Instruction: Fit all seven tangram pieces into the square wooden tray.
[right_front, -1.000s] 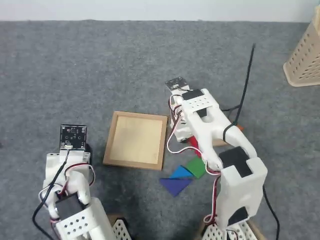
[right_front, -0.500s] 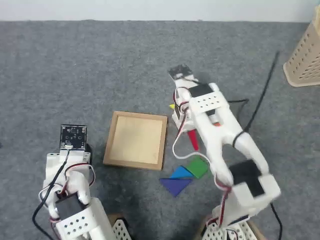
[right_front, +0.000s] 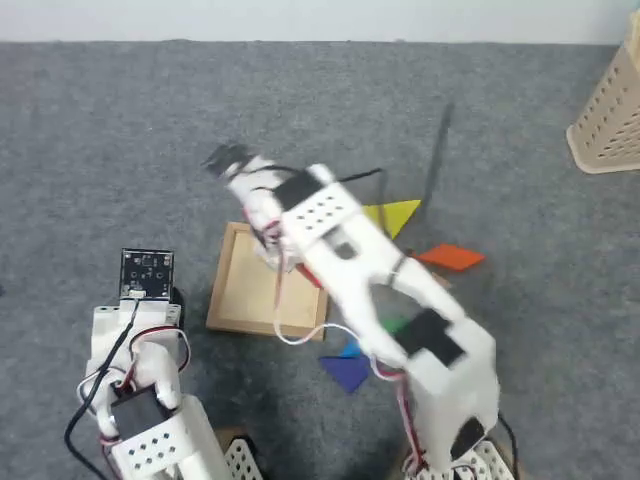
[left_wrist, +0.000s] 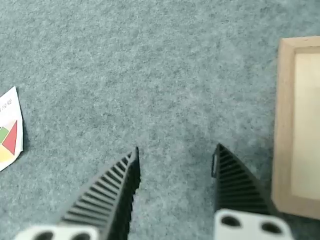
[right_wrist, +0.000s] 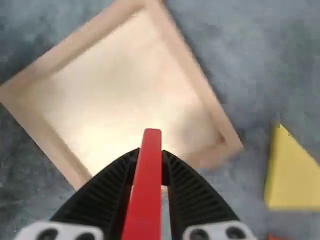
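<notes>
Grey felt covers the counter (right_front: 120, 130), and the tray (right_front: 220, 280) lies left of centre in the high view, its floor bare as far as I can see. My right arm (right_front: 350, 260) stretches across the tray's right side. My right claw (right_wrist: 150, 155) hangs over the tray's floor, pinching the red piece (right_wrist: 145, 195) on edge between its fingers. My left claw (left_wrist: 177, 150) is spread over bare counter at lower left, near the tray's left rim, holding nothing. Right of the tray lie the yellow triangle (right_front: 395, 215) and the orange piece (right_front: 452, 257). Lower down are the blue pieces (right_front: 350, 370), with a green piece (right_front: 397, 323) partly under my arm. I judge this to be the placing of the first piece. Next I should lower the red piece flat into a corner, square to the rim, and then let go, leaving room for the other six.
</notes>
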